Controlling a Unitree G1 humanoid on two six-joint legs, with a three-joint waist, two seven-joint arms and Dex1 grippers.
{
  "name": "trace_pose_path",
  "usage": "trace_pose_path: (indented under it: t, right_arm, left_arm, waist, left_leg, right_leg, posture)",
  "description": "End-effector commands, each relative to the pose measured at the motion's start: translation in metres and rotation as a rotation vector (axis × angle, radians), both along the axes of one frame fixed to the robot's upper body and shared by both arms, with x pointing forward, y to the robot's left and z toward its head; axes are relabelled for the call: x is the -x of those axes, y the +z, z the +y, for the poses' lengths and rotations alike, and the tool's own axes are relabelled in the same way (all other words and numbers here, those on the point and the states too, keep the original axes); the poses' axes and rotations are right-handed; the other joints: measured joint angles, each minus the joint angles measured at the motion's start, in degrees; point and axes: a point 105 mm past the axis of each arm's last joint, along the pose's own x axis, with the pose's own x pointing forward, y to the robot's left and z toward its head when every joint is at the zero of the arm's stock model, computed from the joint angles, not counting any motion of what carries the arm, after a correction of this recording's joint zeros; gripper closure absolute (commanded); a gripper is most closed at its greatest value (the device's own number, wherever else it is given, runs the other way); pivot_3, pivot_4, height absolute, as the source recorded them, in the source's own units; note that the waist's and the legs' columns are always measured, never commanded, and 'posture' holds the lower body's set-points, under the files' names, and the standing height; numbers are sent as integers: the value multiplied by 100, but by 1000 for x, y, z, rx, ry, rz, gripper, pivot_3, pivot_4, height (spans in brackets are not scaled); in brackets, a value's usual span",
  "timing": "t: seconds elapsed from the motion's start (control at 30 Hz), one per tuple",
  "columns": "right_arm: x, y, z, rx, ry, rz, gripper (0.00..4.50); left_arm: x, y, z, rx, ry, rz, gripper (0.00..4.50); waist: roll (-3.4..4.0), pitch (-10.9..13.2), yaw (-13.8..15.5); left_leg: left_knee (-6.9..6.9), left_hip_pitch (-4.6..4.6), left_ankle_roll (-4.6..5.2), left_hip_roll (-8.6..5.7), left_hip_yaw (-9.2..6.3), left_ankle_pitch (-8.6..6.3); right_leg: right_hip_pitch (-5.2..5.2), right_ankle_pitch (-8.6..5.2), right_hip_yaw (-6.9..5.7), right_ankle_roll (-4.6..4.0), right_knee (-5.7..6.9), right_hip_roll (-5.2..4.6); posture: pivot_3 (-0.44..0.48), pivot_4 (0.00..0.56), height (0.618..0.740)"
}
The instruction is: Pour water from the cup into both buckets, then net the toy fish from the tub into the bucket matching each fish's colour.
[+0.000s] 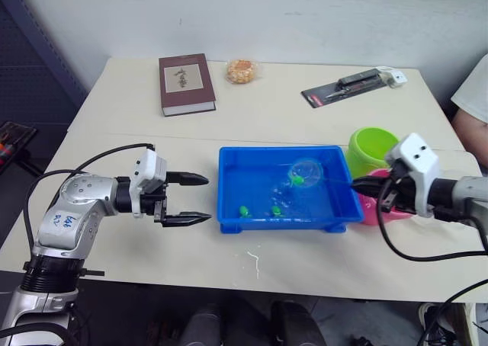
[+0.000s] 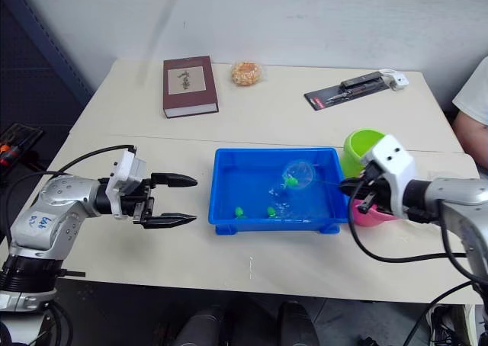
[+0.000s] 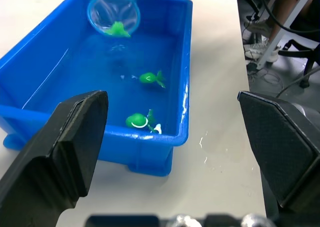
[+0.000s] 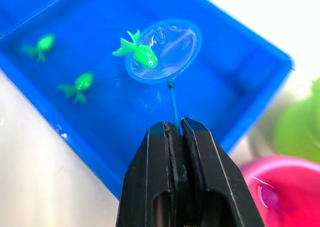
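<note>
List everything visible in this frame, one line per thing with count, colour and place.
tub: 1, blue, table centre
net: 1, blue rim, over the tub, one fish on its rim
fish: 3, green, two in the tub
buckets: 2, green and pink, right of the tub
book: 1, maroon, far left
snack: 1, orange, beside the book
knife pack: 1, black, far right
person: 1, white sleeve, right edge
left gripper: open, left of the tub
right gripper: shut on the net's handle

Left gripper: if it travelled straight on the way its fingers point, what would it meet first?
Probably the near side wall of the blue tub; the left gripper points at it across bare table, fingers open, though height is hard to judge.
</note>
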Motion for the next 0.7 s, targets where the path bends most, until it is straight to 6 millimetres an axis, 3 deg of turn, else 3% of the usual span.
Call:
trace_pose_path:
  t: [0.03, 0.3, 0.5, 0.7]
  right_arm:
    - [8, 18, -15, -84, -60, -57, 4500]
    - [24, 38, -63, -209, -304, -174, 4500]
    - [19, 38, -98, -60, -467, -273, 4500]
    - [-1, 31, -109, 85, -545, -383, 4500]
  left_arm:
    - [-4, 29, -7, 104, 10, -65, 61]
    - [-19, 55, -29, 252, 25, -103, 61]
    - [-28, 57, -40, 276, 27, -121, 61]
    - [-30, 52, -48, 270, 17, -125, 61]
  waist:
    - [0, 0, 7]
    - [0, 0, 26]
    - [1, 0, -5]
    - [1, -1, -21]
  left_leg:
    - [0, 0, 0, 0, 0, 0]
    - [1, 1, 0, -2, 3, 0]
    - [3, 6, 0, -2, 12, 1]
    - [3, 13, 0, -1, 20, 1]
  right_leg:
    - [0, 0, 0, 0, 1, 0]
    - [-1, 0, 4, 1, 7, 25]
    - [-1, 1, 12, 1, 12, 34]
    - [-1, 1, 18, 1, 16, 37]
  posture:
    - [0, 150, 738]
    - [0, 150, 738]
    - [0, 150, 738]
    - [0, 150, 738]
